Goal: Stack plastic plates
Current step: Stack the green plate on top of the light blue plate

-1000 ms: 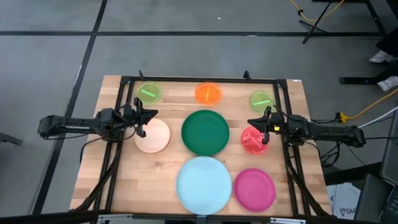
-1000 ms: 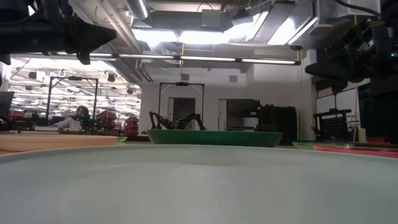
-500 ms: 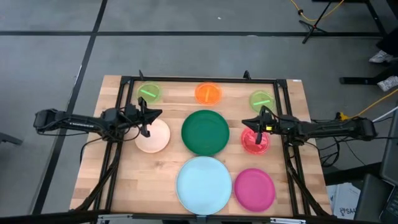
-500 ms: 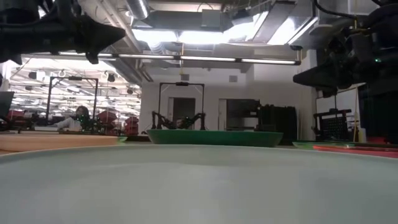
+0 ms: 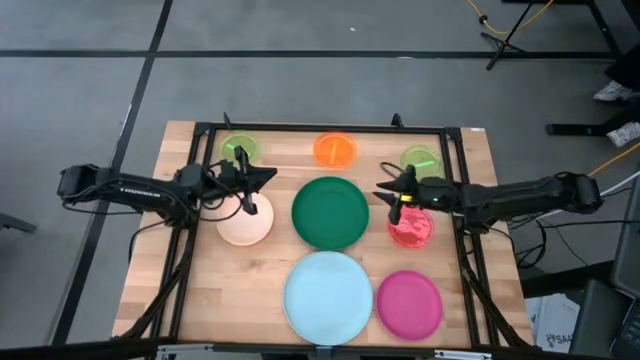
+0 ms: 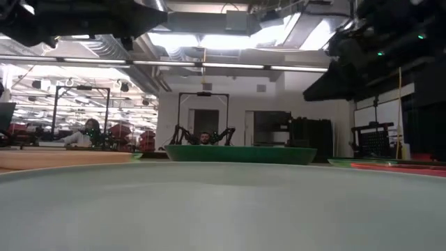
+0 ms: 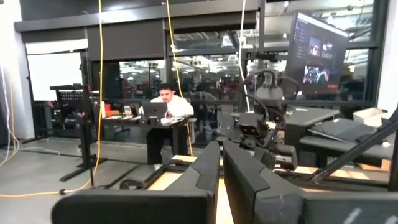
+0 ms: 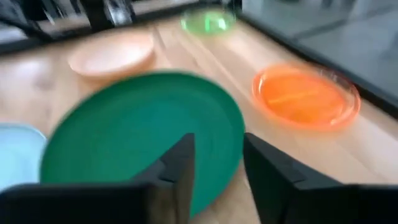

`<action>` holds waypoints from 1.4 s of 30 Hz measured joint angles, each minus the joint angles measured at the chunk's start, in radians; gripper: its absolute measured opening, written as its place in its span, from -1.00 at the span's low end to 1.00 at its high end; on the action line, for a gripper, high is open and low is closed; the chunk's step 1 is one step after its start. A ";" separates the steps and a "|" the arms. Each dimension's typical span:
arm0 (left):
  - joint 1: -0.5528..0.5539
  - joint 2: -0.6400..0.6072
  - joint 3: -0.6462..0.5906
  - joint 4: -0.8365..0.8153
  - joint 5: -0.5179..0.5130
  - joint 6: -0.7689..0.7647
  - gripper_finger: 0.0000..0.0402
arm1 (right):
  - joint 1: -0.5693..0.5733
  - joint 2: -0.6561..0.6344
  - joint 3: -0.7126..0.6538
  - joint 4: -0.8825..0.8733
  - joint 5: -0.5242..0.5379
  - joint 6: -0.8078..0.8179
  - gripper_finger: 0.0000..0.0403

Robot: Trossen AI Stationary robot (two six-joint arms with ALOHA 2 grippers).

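Eight plastic plates lying separately on the bench [image 5: 180,290], none stacked. Taking the dark green plate [image 5: 330,212] as landmark: light blue plate [image 5: 328,292] just nearer the front edge, pale pink plate [image 5: 245,220] to its left. Left end effector [image 5: 262,177] hovering above pale pink plate's inner rim, fingers nearly closed, empty. Right end effector [image 5: 385,190] hovering between dark green plate and red plate [image 5: 411,227], fingers parted, empty.

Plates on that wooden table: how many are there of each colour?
Lime green plates: 2
Orange plate: 1
Dark green plate: 1
Pale pink plate: 1
Translucent red plate: 1
Light blue plate: 1
Magenta plate: 1
Total: 8 plates
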 joint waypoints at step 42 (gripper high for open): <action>0.014 0.174 0.015 0.009 -0.023 0.019 -0.92 | -0.157 0.507 0.358 -0.315 -0.133 0.122 -0.02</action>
